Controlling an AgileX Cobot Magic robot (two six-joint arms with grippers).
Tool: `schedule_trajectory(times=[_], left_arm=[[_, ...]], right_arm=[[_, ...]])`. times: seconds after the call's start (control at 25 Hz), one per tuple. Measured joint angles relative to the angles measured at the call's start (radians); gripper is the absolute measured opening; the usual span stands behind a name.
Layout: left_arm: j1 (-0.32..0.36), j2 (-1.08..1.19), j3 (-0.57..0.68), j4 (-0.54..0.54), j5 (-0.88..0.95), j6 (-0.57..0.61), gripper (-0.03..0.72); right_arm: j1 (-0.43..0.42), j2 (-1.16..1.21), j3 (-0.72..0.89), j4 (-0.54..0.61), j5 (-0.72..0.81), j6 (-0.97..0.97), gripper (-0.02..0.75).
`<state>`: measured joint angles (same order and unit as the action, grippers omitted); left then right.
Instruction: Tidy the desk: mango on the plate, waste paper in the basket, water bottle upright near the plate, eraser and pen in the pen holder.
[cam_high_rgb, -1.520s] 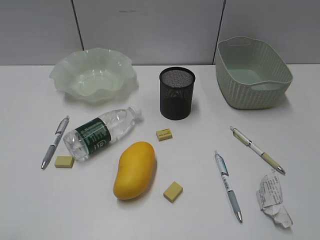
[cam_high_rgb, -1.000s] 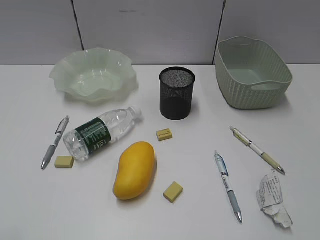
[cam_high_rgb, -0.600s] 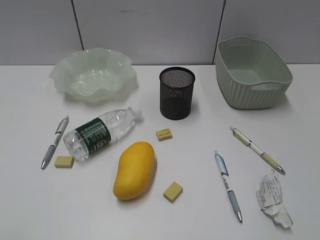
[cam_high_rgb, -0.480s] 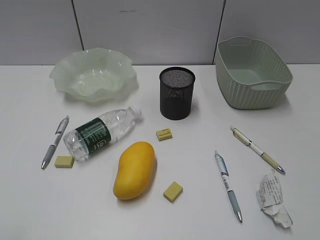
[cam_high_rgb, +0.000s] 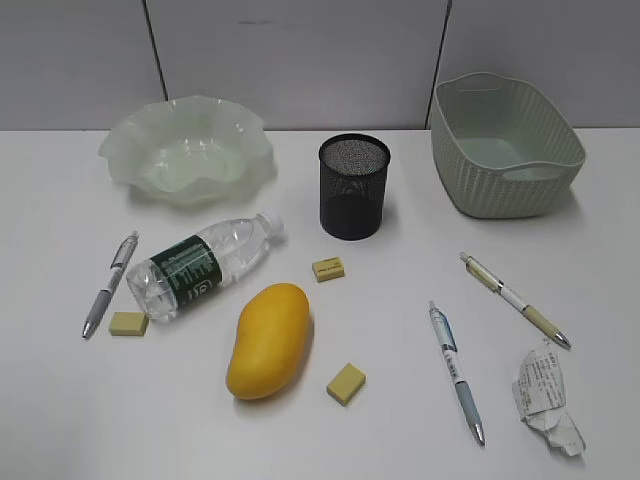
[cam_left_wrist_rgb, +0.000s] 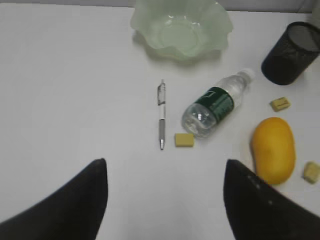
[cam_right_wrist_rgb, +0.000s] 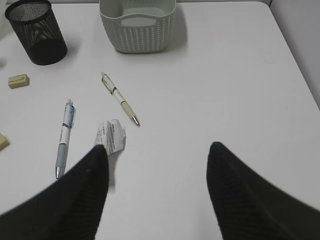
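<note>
Both grippers, left (cam_left_wrist_rgb: 165, 200) and right (cam_right_wrist_rgb: 157, 187), are hanging spread and empty over bare desk (cam_high_rgb: 60, 420); mango (cam_high_rgb: 267, 340) is sitting mid-table, well off the edges.

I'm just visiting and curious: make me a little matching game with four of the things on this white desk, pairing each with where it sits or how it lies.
Things:
1. yellow-orange oval mango
2. clear plastic water bottle with green label
3. crumpled white waste paper
4. black mesh pen holder

States:
A. standing upright at the back, in the middle
B. lying on its side
C. near the front right corner
D. between two small yellow erasers

Pairs: 1-D, 2-B, 3-C, 4-A
</note>
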<state>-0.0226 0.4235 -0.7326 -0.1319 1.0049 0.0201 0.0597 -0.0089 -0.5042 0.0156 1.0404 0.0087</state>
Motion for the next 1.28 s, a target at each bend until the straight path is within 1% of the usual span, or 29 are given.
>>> schedule_trajectory(times=[0.16, 0.2, 0.36, 0.6, 0.76, 0.88, 1.04, 1.28], left_arm=[[0.000, 0.120, -0.037, -0.128, 0.000, 0.000, 0.548], [0.000, 0.172, -0.045, -0.183, 0.002, 0.008, 0.548], [0.000, 0.245, -0.047, -0.271, 0.001, 0.041, 0.546], [-0.002, 0.307, -0.048, -0.343, -0.004, 0.080, 0.530], [-0.044, 0.336, -0.048, -0.350, -0.013, 0.090, 0.529], [-0.099, 0.367, -0.048, -0.351, -0.035, 0.092, 0.529], [-0.204, 0.451, -0.048, -0.352, -0.091, 0.093, 0.528], [-0.410, 0.582, -0.048, -0.352, -0.202, 0.093, 0.526]], right_arm=[[0.000, 0.000, 0.000, 0.000, 0.000, 0.000, 0.494], [0.000, 0.000, 0.000, 0.000, 0.000, 0.000, 0.494], [0.000, 0.000, 0.000, 0.000, 0.000, 0.000, 0.494], [0.000, 0.000, 0.000, 0.000, 0.000, 0.000, 0.494], [0.000, 0.000, 0.000, 0.000, 0.000, 0.000, 0.494], [0.000, 0.000, 0.000, 0.000, 0.000, 0.000, 0.494], [0.000, 0.000, 0.000, 0.000, 0.000, 0.000, 0.494], [0.000, 0.000, 0.000, 0.000, 0.000, 0.000, 0.494]])
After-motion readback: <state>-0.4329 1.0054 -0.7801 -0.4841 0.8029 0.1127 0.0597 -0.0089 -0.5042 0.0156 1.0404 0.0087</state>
